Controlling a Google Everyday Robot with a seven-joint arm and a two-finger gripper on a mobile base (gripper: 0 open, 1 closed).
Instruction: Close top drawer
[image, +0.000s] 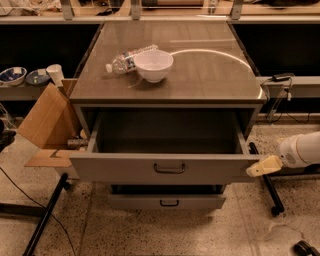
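One top drawer (125, 170) stands pulled out at the view's centre; one narrower drawer front (200, 201) sits below at 6 o'clock. On the bench (210, 75), toward 12 o'clock, one white bowl (154, 65) touches one plastic bottle (127, 57); one cardboard box (47, 120) stands at 9 o'clock. The one gripper (265, 166), at 4 o'clock, meets the top drawer's right end; apart or together, I cannot tell.

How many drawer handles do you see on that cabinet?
2: one on the open top drawer, one on the lower drawer; another may be hidden. The gripper sits by the top drawer's right corner.
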